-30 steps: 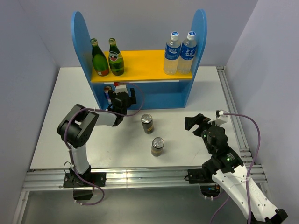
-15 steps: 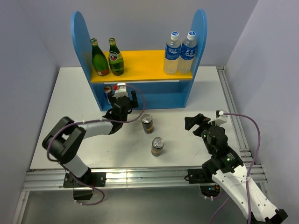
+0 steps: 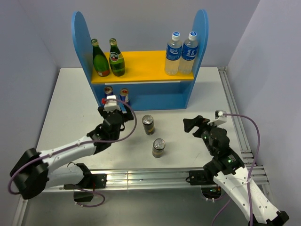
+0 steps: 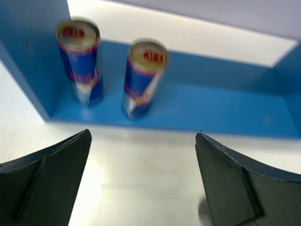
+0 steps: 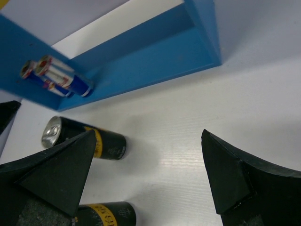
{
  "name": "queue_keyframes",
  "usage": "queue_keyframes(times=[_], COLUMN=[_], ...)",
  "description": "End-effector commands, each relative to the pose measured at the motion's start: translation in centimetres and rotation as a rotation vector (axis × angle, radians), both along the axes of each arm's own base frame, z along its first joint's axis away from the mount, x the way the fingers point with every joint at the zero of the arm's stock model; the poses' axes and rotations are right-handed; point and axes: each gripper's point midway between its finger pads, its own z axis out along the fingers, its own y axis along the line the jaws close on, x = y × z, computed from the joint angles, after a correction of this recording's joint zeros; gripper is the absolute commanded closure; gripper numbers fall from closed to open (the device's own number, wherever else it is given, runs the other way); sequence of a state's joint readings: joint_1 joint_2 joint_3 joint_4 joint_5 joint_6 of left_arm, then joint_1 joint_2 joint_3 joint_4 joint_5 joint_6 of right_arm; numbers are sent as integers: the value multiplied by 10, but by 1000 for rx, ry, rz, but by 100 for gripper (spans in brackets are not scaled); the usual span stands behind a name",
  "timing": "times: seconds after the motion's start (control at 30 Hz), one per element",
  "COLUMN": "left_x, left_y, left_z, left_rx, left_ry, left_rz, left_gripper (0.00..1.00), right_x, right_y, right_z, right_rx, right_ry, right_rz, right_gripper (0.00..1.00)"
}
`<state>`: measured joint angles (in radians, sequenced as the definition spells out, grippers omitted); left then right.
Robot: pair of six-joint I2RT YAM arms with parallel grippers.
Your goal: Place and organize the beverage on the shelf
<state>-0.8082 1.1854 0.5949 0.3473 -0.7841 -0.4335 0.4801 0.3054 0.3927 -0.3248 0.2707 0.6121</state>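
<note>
Left gripper backed off shelf, both blue cans standing upright

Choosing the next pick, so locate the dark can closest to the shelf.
In the top view the dark can stands upright on the table in front of the shelf, slightly left of centre, with the other dark can nearer the front edge.
</note>
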Motion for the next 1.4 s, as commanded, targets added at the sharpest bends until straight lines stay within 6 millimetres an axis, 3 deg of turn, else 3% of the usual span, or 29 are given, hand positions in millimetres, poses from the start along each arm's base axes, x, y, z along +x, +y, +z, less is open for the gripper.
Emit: queue_keyframes(times=[0.0, 0.03, 0.1, 0.13, 0.3, 0.43, 0.73, 1.1, 1.37], left_x=[-37, -45, -58, -63, -83, -90, -89, -89, -88], left_y=[9, 11, 17, 21, 38, 37, 38, 35, 34], left_z=[-17, -11, -21, -17, -13, -5, -11, -14, -18], left_rx=[-7, -29, -8, -24, -15, -76, -51, -51, -45], left_ry=[74, 66, 106, 106, 145, 126, 128, 114, 117], left_rz=[-10, -20, -28, -23, 8, -15, -2, -27, -25], left_gripper=[1, 1, 1, 1, 1, 1, 1, 1, 1], right_x=[-5, -11, -20, -35, -59, -60, -65, -107, -112], right_y=[33, 46, 61, 76, 83, 92, 103, 132, 142], right_z=[11, 11, 16, 26, 40, 26, -6, -20, -49], right_rx=[13, 23, 45, 73, 80, 66, 15, 36, -43], right_ry=[-81, -81, -104, -162, -187, -53, 106, 100, 139], right_rz=[200, 278, 382, 498, 595, 625, 519, 597, 550], right_gripper=[0, 0, 0, 0, 0, 0, 0, 0, 0])
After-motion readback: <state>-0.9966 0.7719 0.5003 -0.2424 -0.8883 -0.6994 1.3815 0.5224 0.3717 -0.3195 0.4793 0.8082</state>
